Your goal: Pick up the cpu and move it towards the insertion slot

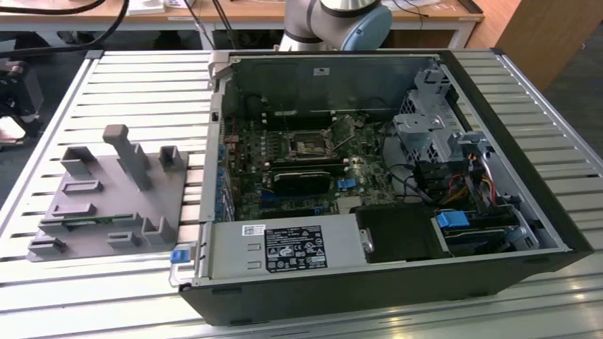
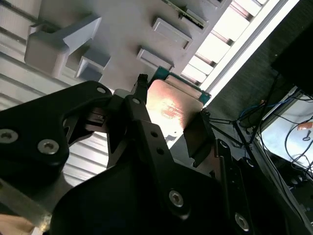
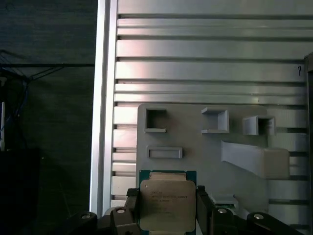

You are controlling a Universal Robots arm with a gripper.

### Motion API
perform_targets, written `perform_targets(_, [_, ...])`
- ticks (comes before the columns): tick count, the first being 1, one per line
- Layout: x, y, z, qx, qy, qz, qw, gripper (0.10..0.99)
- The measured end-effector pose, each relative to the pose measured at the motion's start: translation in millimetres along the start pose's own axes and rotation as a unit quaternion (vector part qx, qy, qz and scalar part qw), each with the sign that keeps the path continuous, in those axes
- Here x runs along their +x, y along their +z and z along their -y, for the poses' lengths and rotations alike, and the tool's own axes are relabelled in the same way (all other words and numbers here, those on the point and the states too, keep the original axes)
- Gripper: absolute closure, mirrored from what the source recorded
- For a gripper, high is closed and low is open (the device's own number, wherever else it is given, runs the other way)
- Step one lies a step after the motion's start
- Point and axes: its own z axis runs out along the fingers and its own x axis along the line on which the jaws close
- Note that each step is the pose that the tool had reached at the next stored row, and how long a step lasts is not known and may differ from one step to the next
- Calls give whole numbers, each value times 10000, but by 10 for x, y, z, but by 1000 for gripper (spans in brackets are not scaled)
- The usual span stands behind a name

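Observation:
In both wrist views the cpu (image 3: 167, 201) (image 2: 171, 108) has a silvery metal top and a thin green edge. It sits between my gripper's (image 3: 167, 211) (image 2: 168, 117) two black fingers (image 3: 131, 211), which press against its opposite sides. The gripper is shut on it, over the left side of the grey fixture block (image 3: 210, 147) (image 2: 98, 49). In the exterior view the insertion slot (image 1: 308, 145) is a dark square socket with a metal frame on the motherboard inside the open computer case (image 1: 377, 183). That case lies to the exterior view's right of the fixture block (image 1: 104, 205).
The slatted aluminium table (image 1: 141, 85) carries the fixture block and the case. Upright grey posts (image 1: 127, 155) rise from the block. Inside the case are a power supply (image 1: 282, 247), drive cages (image 1: 433, 127) and cables. The arm's base (image 1: 339, 21) stands behind the case.

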Motion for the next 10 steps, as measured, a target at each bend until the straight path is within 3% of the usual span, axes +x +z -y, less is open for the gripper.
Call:
perform_targets(8, [11,-360,-28,-4,0,0,10000,541])
perform_targets(10, [12,-416,-32,-5,0,0,10000,541])
